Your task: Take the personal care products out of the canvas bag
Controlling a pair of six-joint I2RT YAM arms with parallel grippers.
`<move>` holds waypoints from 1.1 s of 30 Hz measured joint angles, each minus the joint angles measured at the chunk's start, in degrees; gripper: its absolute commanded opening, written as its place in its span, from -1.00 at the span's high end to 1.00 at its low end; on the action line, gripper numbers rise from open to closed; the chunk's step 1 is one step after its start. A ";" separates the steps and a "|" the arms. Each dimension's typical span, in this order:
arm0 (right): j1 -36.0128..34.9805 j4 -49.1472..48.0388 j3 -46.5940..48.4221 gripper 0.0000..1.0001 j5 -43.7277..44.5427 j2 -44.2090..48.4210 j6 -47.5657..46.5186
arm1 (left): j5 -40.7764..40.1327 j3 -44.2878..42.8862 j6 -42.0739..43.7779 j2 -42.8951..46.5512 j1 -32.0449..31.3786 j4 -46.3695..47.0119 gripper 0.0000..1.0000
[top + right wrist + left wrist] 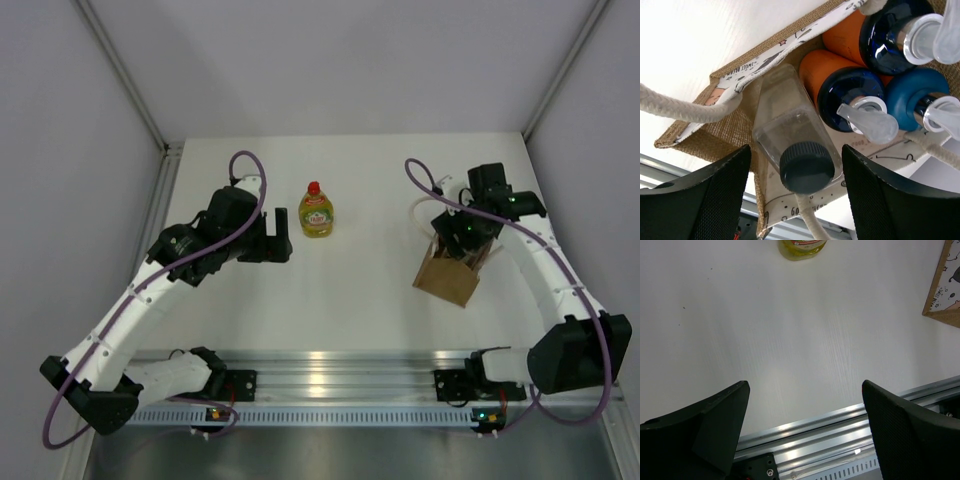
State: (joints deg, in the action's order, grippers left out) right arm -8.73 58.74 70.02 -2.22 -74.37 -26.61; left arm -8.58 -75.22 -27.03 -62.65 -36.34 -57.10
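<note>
The canvas bag point(448, 276) stands at the right of the table, and its tan weave point(735, 125) and white rope handle point(680, 107) show in the right wrist view. Inside it are a whitish rectangular bottle point(787, 125) with a dark cap point(806, 166) and three orange bottles with blue tops point(840, 95) point(852, 32) point(912, 95). My right gripper point(796, 195) point(462, 238) is open above the bag's mouth, one finger on each side of the dark cap with a gap on both sides. The yellow-green bottle with a red cap point(315, 212) point(802, 246) stands on the table. My left gripper point(805, 430) point(281, 237) is open and empty beside it.
An aluminium rail point(320, 368) point(840, 430) runs along the table's near edge. Grey walls with metal corner posts point(165, 150) close in the left, back and right sides. Purple cables point(250, 165) loop off both arms. The bag's corner point(945, 290) shows at the left wrist view's right edge.
</note>
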 measured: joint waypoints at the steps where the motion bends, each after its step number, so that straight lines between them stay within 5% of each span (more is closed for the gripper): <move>1: 0.02 -0.13 0.00 -0.39 -0.24 -0.42 -0.24 | 0.00 0.00 0.02 0.00 0.00 0.02 -0.97; 8: 0.44 -0.48 -0.24 -0.21 -2.01 -1.81 -0.85 | 0.00 0.00 0.04 0.00 0.00 0.02 -0.97; 27: 0.85 -3.74 -4.46 -0.19 -2.99 -4.57 1.92 | -0.04 0.00 0.17 -0.22 0.00 0.00 -0.97; 33: 1.01 -5.51 -7.26 0.24 -1.44 -3.17 3.87 | -0.04 0.00 0.17 -0.26 0.00 0.02 -0.97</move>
State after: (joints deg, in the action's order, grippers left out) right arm -7.73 53.23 62.76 -3.66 -77.54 -22.74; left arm -8.62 -75.22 -26.85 -62.92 -36.34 -57.08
